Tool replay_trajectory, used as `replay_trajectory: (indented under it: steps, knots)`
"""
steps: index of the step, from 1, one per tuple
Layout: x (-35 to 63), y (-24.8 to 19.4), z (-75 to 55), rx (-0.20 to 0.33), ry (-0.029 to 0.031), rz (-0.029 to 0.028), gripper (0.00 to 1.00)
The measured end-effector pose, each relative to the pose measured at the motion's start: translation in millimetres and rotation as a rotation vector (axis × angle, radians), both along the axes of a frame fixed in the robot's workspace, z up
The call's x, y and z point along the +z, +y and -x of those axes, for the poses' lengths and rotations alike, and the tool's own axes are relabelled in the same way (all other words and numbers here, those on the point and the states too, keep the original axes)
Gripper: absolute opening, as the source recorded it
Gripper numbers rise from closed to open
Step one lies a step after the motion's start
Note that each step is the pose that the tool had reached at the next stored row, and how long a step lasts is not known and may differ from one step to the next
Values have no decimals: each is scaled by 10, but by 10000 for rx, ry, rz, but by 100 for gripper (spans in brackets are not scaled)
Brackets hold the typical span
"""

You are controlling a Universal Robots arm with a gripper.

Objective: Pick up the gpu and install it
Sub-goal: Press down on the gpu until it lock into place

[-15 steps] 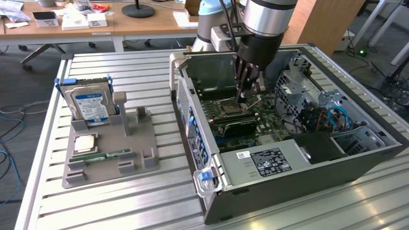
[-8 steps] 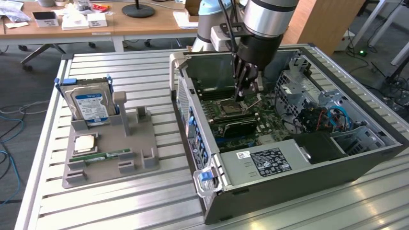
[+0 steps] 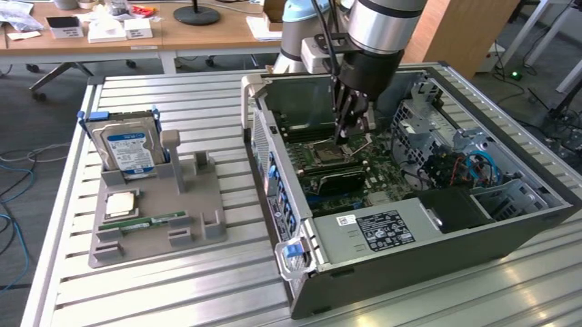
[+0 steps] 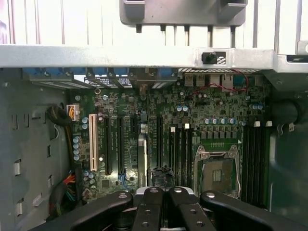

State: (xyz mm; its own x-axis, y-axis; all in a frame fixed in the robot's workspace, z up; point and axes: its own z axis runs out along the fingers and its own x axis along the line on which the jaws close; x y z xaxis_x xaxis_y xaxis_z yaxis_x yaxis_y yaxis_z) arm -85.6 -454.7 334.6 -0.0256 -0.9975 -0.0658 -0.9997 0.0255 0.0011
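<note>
The gpu (image 3: 339, 181) is a dark flat card standing on edge in a motherboard slot inside the open computer case (image 3: 509, 228), just in front of the CPU socket (image 3: 326, 154). In the wrist view the gpu (image 4: 142, 161) shows as a thin pale strip among the long black slots, beside the CPU socket (image 4: 216, 174). My gripper (image 3: 350, 138) hangs inside the case above the socket area, fingers shut together with nothing visible between them. My gripper (image 4: 161, 192) also appears in the wrist view, its black fingers (image 4: 149, 211) pressed side by side above the board.
A grey parts holder (image 3: 195, 204) on the slatted table carries a hard drive (image 3: 130, 151), a CPU chip (image 3: 121, 204) and a green RAM stick (image 3: 155, 221). Inside the case are a power supply (image 3: 382, 231), a drive cage (image 3: 427, 129) and cables (image 3: 478, 167). A wooden desk (image 3: 182, 30) stands behind.
</note>
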Motion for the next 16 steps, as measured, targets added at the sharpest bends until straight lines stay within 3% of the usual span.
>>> replay_trajectory:
  steps: [7, 16]
  knots:
    - [-11, 1, -22, -2, 16, 5, 11]
    - [-149, 0, -23, -19, 17, 62, 11]
